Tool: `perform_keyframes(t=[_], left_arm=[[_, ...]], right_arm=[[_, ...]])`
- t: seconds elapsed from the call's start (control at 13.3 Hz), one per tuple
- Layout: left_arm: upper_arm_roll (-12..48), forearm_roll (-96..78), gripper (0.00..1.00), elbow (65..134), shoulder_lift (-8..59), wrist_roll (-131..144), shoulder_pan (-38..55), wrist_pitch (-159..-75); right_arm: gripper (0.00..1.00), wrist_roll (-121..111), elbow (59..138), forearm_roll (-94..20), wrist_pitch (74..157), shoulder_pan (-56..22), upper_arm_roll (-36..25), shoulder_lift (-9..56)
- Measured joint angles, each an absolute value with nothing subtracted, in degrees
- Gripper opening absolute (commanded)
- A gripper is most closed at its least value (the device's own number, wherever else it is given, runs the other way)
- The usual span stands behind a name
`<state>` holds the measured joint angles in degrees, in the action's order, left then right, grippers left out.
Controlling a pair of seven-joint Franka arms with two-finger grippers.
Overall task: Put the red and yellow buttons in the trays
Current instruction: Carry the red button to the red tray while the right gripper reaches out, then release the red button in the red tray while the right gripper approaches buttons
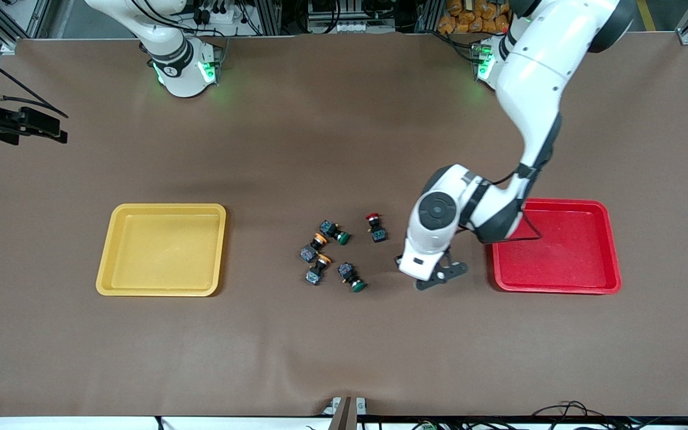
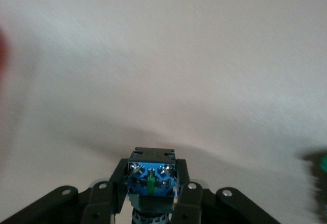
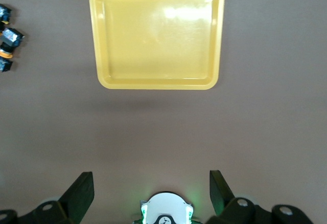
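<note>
The left hand [image 1: 436,276] is clamped on a push-button switch [image 2: 150,179], low over the counter [image 1: 344,334] between the loose cluster and the red tray [image 1: 610,251]. Its cap is hidden below the fingers [image 2: 186,196], so I'd guess red, but I can't be sure.

Both trays are empty, so nothing is delivered yet. One red-capped switch [image 1: 375,227] lies nearest the left hand, with two orange-yellow ones [image 1: 313,247] [image 1: 318,269] and two green-capped switches [image 1: 336,232] [image 1: 351,277] in a loose group to one side of it.

The right hand [image 3: 150,191] waits wide open and empty above the counter, with the yellow tray [image 1: 105,257] in its camera's sight.
</note>
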<state>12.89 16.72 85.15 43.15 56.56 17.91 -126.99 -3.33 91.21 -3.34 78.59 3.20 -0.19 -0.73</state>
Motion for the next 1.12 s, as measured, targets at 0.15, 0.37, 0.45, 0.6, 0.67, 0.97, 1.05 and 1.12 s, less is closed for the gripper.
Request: perform_keyframes(t=[0.15, 0.37, 0.45, 0.6, 0.67, 0.97, 1.05, 1.12], left_arm=[[12.9, 16.7, 0.1, 85.2, 41.7, 51.9, 15.0, -125.1], [12.9, 16.7, 0.1, 85.9, 40.4, 43.6, 9.8, -124.2], [12.9, 16.7, 0.1, 86.3, 40.2, 40.7, 8.0, -124.1], [13.0, 16.7, 0.1, 87.0, 39.9, 35.6, 5.1, -124.1], [13.0, 16.7, 0.1, 87.4, 39.7, 33.0, 4.0, -124.1], [13.0, 16.7, 0.1, 89.6, 38.8, 21.1, -1.8, -122.6], [13.0, 16.7, 0.1, 90.2, 38.6, 18.0, -3.7, -122.5], [13.0, 16.7, 0.1, 90.7, 38.4, 15.1, -5.6, -122.5]], right_arm=[[1.0, -0.9, 91.2, -4.3, 78.8, 2.2, 0.1, -0.4], [1.0, 5.1, 91.2, -5.6, 81.7, -1.6, 0.3, 1.4], [1.0, 7.4, 91.3, -5.9, 83.4, -3.1, 0.4, 2.5], [1.0, 11.8, 91.3, -7.3, 86.3, -5.3, 0.5, 4.9], [1.0, 13.5, 91.3, -8.2, 87.6, -6.0, 0.5, 6.1], [1.0, 21.6, 91.3, -9.9, 94.4, -9.7, 0.5, 10.4], [1.0, 23.9, 91.3, -9.9, 96.3, -11.3, 0.6, 11.6], [1.0, 25.6, 91.3, -9.9, 98.1, -12.8, 0.6, 12.9]])
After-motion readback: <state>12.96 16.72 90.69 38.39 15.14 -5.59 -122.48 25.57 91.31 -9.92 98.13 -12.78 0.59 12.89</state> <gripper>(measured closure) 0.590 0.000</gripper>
